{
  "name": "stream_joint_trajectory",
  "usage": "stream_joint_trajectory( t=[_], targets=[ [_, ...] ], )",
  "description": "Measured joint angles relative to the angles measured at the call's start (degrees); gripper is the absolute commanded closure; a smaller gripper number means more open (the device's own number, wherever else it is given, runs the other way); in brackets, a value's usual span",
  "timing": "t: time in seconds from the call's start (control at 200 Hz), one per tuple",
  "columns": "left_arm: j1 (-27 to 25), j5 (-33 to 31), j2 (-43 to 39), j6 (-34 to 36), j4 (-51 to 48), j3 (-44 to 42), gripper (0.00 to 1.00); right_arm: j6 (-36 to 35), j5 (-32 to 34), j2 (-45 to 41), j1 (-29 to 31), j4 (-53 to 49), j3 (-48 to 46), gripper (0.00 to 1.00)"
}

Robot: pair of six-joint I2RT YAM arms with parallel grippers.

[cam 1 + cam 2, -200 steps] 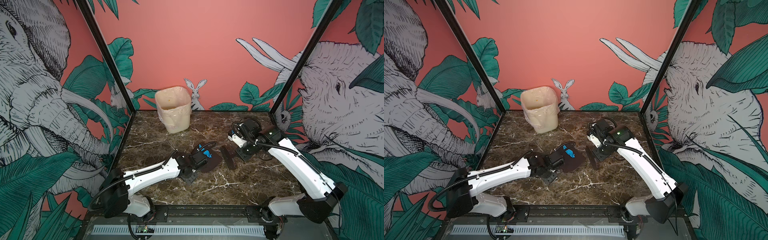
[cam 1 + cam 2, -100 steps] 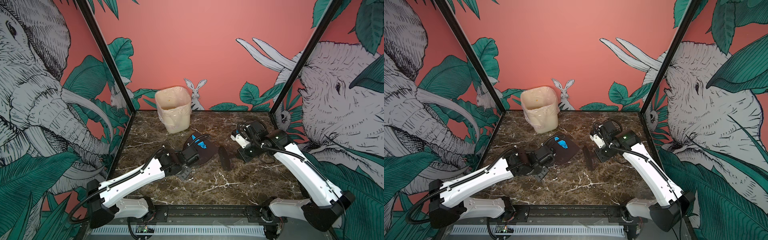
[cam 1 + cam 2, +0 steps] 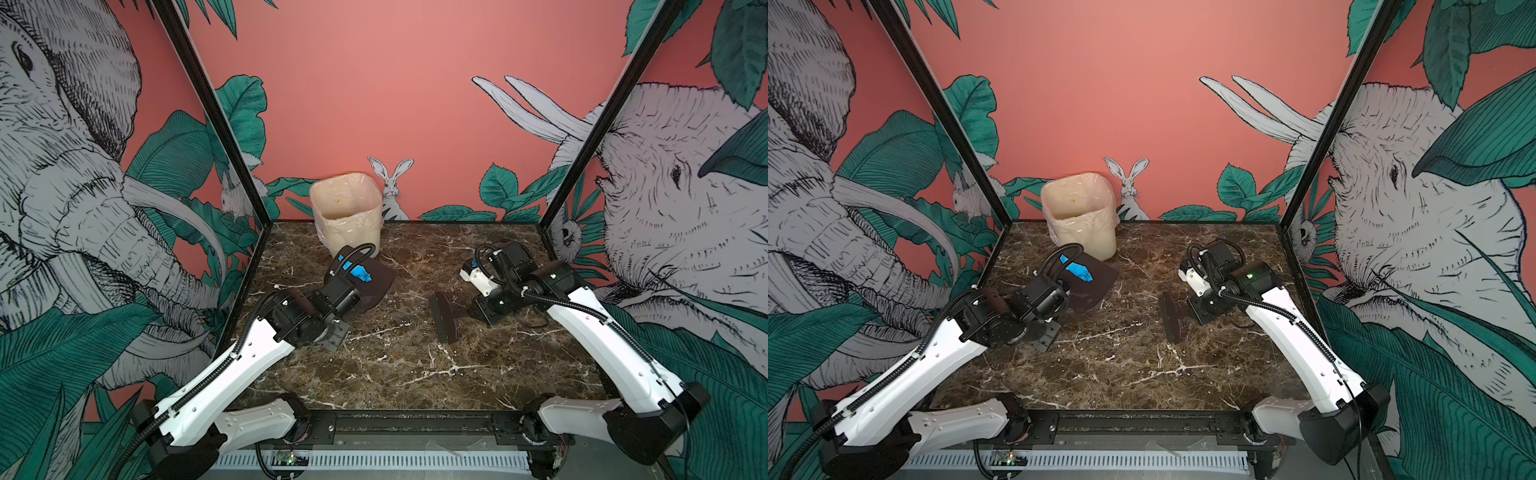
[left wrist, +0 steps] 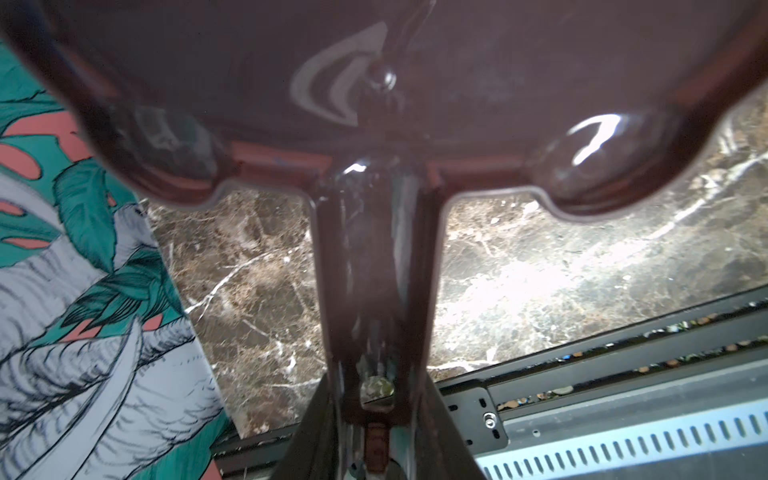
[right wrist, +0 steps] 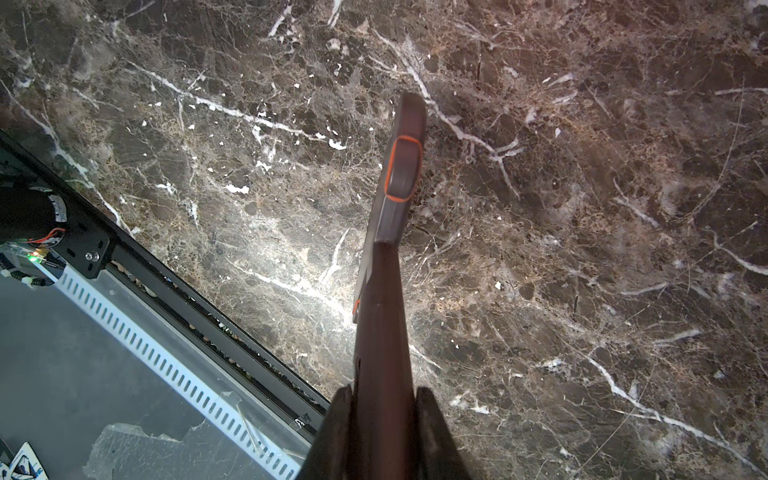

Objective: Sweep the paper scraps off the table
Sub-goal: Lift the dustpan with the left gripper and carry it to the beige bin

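Dustpan [image 3: 376,286] and brush [image 3: 442,318] gripped over the marble surface [image 3: 415,374].
The left fingers [image 4: 303,449] clench the dustpan's handle; blue paper scraps [image 3: 359,273] lie in it, just before the far-left bin [image 3: 347,224]. The right fingers [image 5: 332,440] grasp the brush, right of centre.

We see two bright blue, crumpled paper scraps [image 3: 360,274] [image 3: 1079,271] lying close together inside a dark dustpan [image 3: 379,286], toward its far rim. The dustpan is over the far-left part of the tabletop [image 3: 415,365]. The tabletop is dark brown marble with white veins, and a black frame runs along its near edge.
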Motion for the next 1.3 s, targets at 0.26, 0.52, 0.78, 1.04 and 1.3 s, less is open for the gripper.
stream_joint_trajectory(
  t=[0.26, 0.52, 0.78, 1.04, 1.3],
  targets=[
    [13.35, 3.26, -0.28, 5.53, -0.85, 2.45, 1.0, -0.66, -1.18, -0.37, -1.49, 0.31, 0.0, 1.0],
    [27.08, 10.16, 2.97, 11.96, -0.81, 9.31, 1.0, -1.99, -2.21, -1.84, -3.13, -0.09, 0.0, 1.0],
    [34.38, 13.0, 8.57, 16.31, -1.01, 17.16, 1.0, -2.64, -3.69, -2.4, -4.15, -0.33, 0.0, 1.0],
    [40.15, 14.99, 13.49, 17.51, -0.74, 22.38, 1.0, -3.69, -4.66, -2.84, -5.11, -0.83, 0.0, 1.0],
    [41.09, 14.84, 21.77, 18.62, -0.37, 29.79, 1.0, -4.11, -6.03, -3.02, -5.68, -1.22, 0.0, 1.0]
  ],
)
